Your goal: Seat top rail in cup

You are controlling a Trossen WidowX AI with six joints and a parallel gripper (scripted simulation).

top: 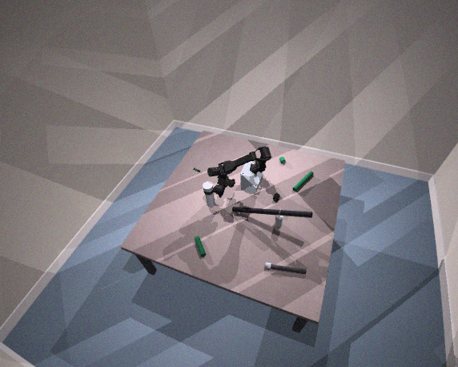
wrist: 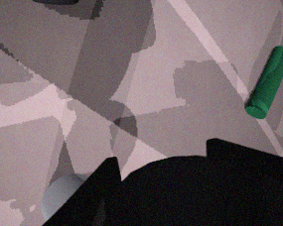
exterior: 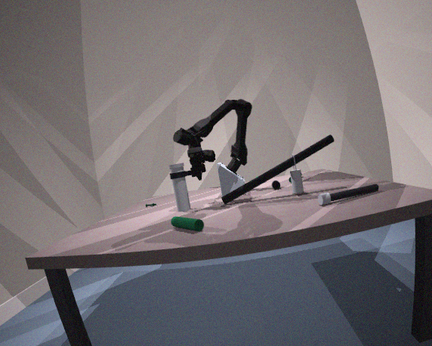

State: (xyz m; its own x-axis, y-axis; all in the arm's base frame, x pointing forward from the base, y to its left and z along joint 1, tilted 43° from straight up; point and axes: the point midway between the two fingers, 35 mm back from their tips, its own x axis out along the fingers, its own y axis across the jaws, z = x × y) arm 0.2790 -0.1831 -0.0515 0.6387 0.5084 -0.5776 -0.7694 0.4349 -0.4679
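Top view: black rail [top: 271,211] [exterior: 278,168] — threaded through loop at right, low end unseated, right of big post [top: 210,197] [exterior: 180,193]; rail-end cup [exterior: 195,173] — pinched by gripper [top: 219,192] [exterior: 199,177] [wrist: 161,166]; seating and release are left.

From here I see a plain room, its use unclear: bare beige walls [top: 105,80] [exterior: 269,75], blue floor [top: 185,312] [exterior: 212,302], one table [top: 173,224] [exterior: 110,234].

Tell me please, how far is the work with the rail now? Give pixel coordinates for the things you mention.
Done: the rail [top: 261,211] [exterior: 265,177] passes through the loop on the small post [top: 279,221] [exterior: 297,182]; the band [exterior: 179,174] sits high on the big post [top: 210,199] [exterior: 181,194].
In hand: the gripper [exterior: 198,177] is closed on the cup.
Left: raise the rail's low end, seat it, let go.
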